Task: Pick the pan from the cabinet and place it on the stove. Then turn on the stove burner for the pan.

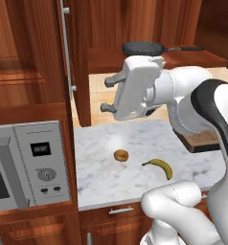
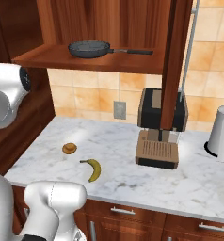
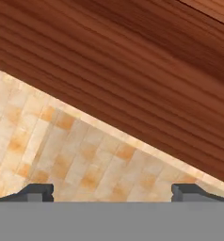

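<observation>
The dark grey pan lies on the open cabinet's lower shelf, its straight handle pointing right. My gripper hangs well out in front of the shelf, left of the pan and apart from it. Its fingers point left toward the open cabinet door. In the hand view the gripper is open wide with nothing between its tips, facing the tan tile wall and the cabinet's wooden underside. The stove is out of view.
On the marble counter lie a banana and a small round brown pastry. A dark coffee machine stands behind the other open door. A microwave sits left, a white cylinder far right.
</observation>
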### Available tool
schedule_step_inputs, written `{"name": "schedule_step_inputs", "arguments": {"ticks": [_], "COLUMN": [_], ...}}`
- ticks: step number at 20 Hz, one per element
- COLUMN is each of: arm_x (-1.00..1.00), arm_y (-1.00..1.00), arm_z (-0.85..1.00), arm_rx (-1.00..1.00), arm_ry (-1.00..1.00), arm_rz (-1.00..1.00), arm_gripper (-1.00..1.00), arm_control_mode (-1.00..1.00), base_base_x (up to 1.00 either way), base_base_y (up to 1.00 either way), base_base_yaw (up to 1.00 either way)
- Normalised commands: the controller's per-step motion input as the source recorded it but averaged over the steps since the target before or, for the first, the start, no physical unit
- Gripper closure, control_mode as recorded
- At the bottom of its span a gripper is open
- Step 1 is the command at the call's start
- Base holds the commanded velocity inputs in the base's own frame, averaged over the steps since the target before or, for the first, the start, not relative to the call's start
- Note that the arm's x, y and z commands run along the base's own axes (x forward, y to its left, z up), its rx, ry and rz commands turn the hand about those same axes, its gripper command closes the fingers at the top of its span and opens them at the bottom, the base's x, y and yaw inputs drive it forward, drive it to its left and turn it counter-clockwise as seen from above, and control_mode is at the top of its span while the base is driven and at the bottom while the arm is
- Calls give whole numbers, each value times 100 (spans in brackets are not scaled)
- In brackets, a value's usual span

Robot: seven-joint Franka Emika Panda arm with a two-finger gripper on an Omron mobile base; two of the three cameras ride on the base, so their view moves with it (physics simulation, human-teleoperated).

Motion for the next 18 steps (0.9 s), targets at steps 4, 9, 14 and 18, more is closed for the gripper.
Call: {"name": "schedule_step_inputs", "arguments": {"ticks": [4, 9, 14, 18], "arm_x": [-57, -39, -19, 0], "arm_y": [-64, -59, -73, -65], "arm_z": [39, 26, 12, 9], "arm_rx": [0, -1, -9, -13], "arm_ry": [-35, -22, -17, -8], "arm_rz": [-1, -13, -24, -30], "arm_gripper": [-100, -100, -100, -100], "arm_control_mode": [-100, -100, -100, -100], "base_base_x": [0, 0, 0, 0], "base_base_y": [0, 0, 0, 0], "base_base_yaw": [0, 0, 0, 0]}}
